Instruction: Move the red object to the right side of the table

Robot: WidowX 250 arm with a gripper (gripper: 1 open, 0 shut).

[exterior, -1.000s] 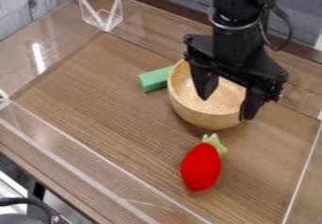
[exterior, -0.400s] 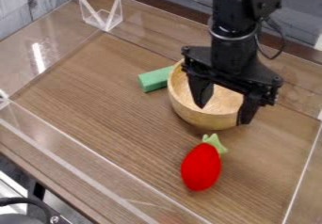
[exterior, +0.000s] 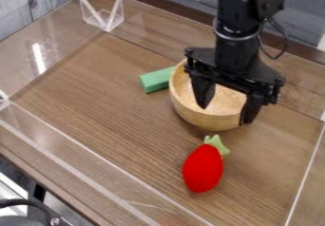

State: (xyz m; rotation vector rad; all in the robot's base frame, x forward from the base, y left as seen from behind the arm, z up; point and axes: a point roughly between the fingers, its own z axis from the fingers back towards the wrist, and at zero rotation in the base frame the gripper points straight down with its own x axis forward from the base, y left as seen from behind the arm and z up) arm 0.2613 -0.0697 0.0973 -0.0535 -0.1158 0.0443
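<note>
My fingers [exterior: 230, 92] are wide apart, holding nothing, over the bowl [exterior: 216, 111]. The red toy [exterior: 203, 166] lies near the front of the table [exterior: 89, 97]. Going down here, I might bump the bowl and miss it.

Robot lab bench, wood-grain table [exterior: 89, 87] fenced by clear acrylic walls [exterior: 51, 49], black robot arm [exterior: 241, 21]

Matt red object [exterior: 203, 167], wood-grain table [exterior: 102, 87] with clear acrylic walls [exterior: 38, 135], pale wooden bowl [exterior: 203, 111], matt black gripper [exterior: 231, 99].
</note>
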